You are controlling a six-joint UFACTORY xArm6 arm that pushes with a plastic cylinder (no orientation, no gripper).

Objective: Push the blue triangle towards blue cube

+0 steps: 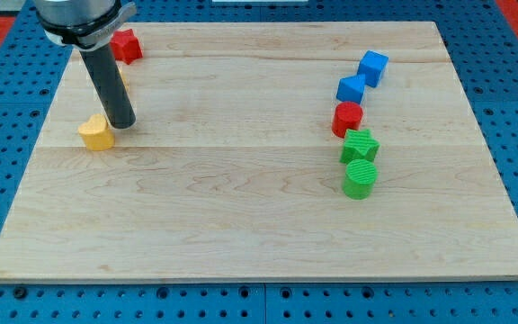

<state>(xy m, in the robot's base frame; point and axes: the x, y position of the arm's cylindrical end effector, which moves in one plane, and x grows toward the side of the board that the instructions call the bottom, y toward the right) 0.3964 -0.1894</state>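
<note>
The green cylinder (360,179) is sitting nearest the camera on the bench (241,225), while my tip (122,123), a bare rod with no fingers, is touching the yellow block (96,133), well left of the blue triangle (351,89) lying just beside the blue cube (373,67).

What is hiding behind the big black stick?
A yellow block peeks out just behind the rod, toward the view's top; most of it is covered, so its shape is unclear. A red block sits farther back. My tip rests beside the yellow heart.
</note>
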